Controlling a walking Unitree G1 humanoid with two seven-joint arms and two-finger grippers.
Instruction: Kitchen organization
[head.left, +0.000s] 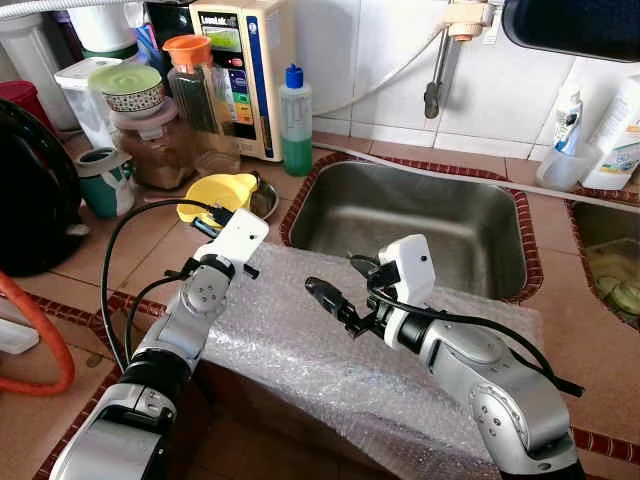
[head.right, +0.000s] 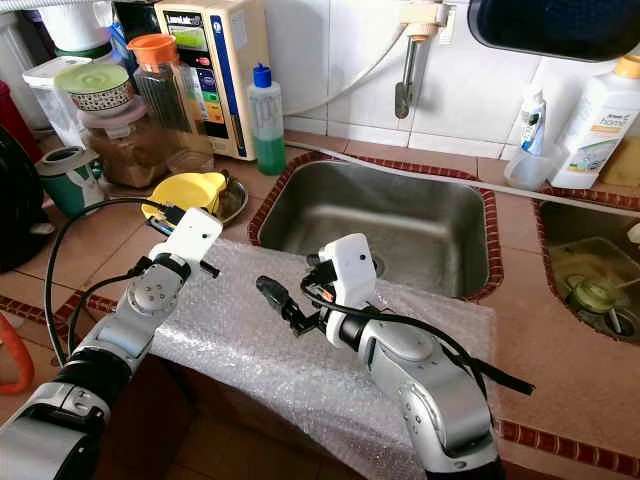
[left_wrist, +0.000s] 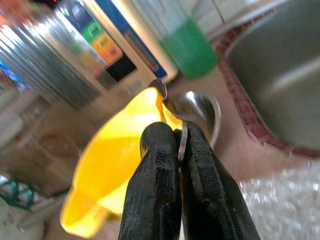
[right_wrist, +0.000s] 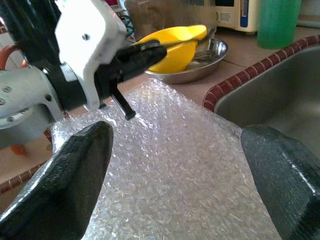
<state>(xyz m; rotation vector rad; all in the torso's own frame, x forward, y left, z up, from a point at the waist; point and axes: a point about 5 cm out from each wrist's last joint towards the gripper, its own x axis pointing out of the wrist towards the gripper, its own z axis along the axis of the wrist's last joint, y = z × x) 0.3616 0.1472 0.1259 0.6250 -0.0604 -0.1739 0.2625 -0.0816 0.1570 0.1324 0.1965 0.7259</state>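
Left gripper (left_wrist: 179, 150) fingers pinched tight on metal utensil by yellow bowl (left_wrist: 117, 165), which sits in steel dish (right_wrist: 192, 62) beside sink (head.left: 420, 215). Right gripper (right_wrist: 175, 170) spread wide, empty, over bubble wrap (right_wrist: 180, 165).

Inventory by count on the worktop (head.right: 560, 330):
- Sink basins: two, a large one (head.right: 385, 225) and a second one (head.right: 590, 265).
- Bubble wrap sheets: one (head.right: 300, 350).
- Yellow bowls: one (head.left: 218, 193).
- Green-liquid bottles: one (head.left: 295, 120).
- Pincers: two, left (left_wrist: 172, 165) and right (head.left: 330, 300).
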